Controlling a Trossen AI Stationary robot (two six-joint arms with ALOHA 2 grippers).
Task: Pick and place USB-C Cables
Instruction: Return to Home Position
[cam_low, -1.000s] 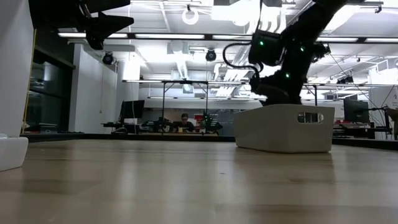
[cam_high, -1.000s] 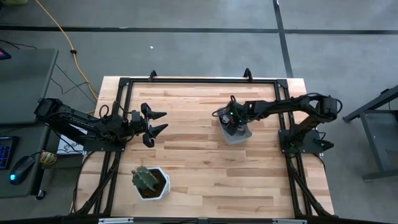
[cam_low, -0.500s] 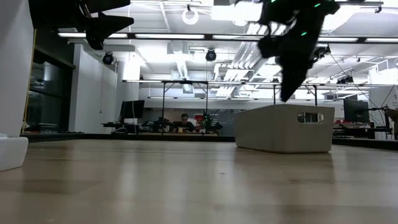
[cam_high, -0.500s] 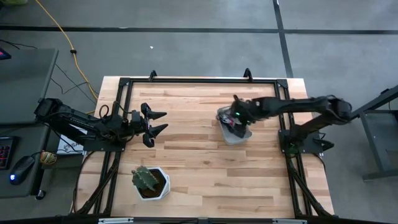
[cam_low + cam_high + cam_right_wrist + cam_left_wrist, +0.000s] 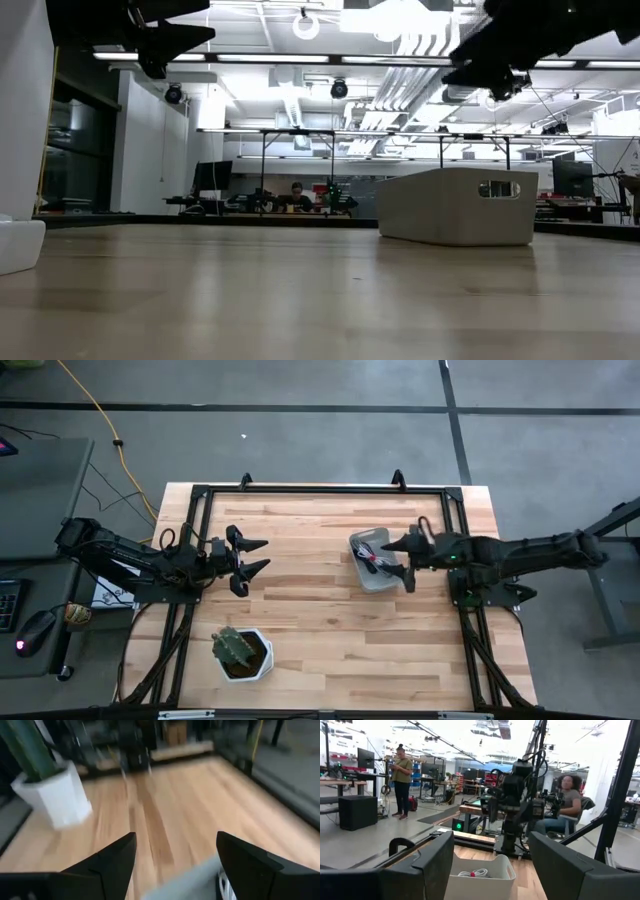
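The pale tray (image 5: 372, 572) stands on the table right of centre, with small bundled cables (image 5: 371, 556) lying in it; I make out whitish and dark ones. The left wrist view shows a whitish cable (image 5: 474, 873) inside the tray (image 5: 485, 879). My right gripper (image 5: 397, 563) is open and holds nothing. It hovers nearly level above the tray's right rim, high over it in the low view (image 5: 482, 62). My left gripper (image 5: 264, 554) is open and waits in the air over the table's left part.
A white pot with a green plant (image 5: 241, 652) stands near the table's near left corner, also seen in the right wrist view (image 5: 55, 800). Bare wood lies between the pot and the tray. A black frame (image 5: 320, 489) runs round the table. People are in the room beyond.
My right gripper has risen out of the tray and drawn back toward the table's right edge, tipping from pointing down to nearly level as the arm lifted it high. The tray has stayed where it was.
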